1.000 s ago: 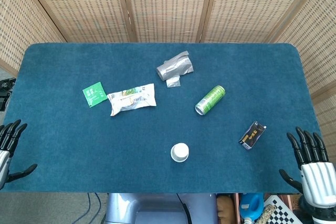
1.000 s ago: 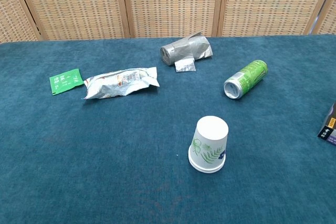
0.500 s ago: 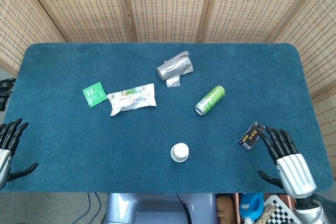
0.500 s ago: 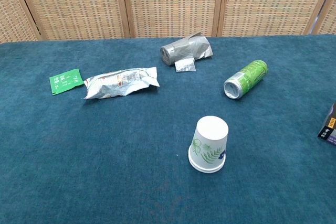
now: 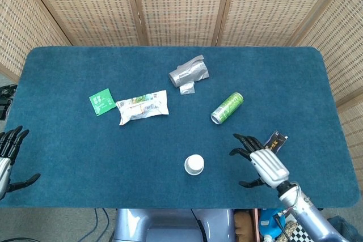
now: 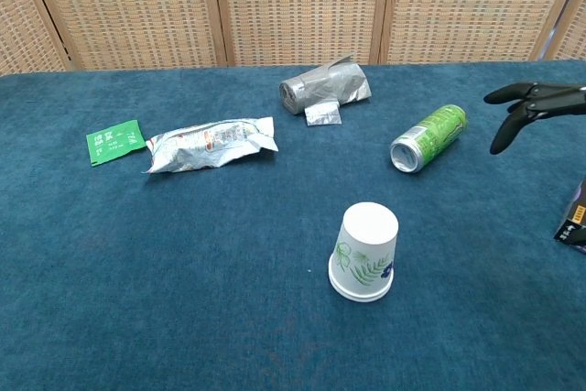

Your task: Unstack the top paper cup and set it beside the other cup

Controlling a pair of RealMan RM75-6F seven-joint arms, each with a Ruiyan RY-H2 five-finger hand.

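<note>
The paper cup (image 6: pixel 365 252) stood upside down on the blue table (image 5: pixel 68 140), base up, its leaf print facing the chest camera; whether one cup or a stack could not be told, and nothing of its inside showed. It served as the landmark: the green can (image 6: pixel 428 137) lay on its side beyond it and to the right, open mouth turned toward the cup, contents not visible. Further back, past the cup, lay a crumpled silver bag (image 6: pixel 325 89) with a small silver scrap (image 6: pixel 322 114) just in front of it. Back and left of the cup lay a flattened foil snack wrapper (image 6: pixel 211 144), and beyond that wrapper a green sachet (image 6: pixel 114 143). A small dark box (image 5: pixel 273 144) lay to the right of the cup.

The right hand (image 5: pixel 260 160) was over the table to the right of the cup, fingers spread, grasping nothing, apart from the cup. A second before it had been off the table's right corner; it had travelled inward past the box. The left hand (image 5: pixel 10 157) stayed at the table's left edge, far from the cup, fingers spread and empty. The cup and the litter had not shifted.
</note>
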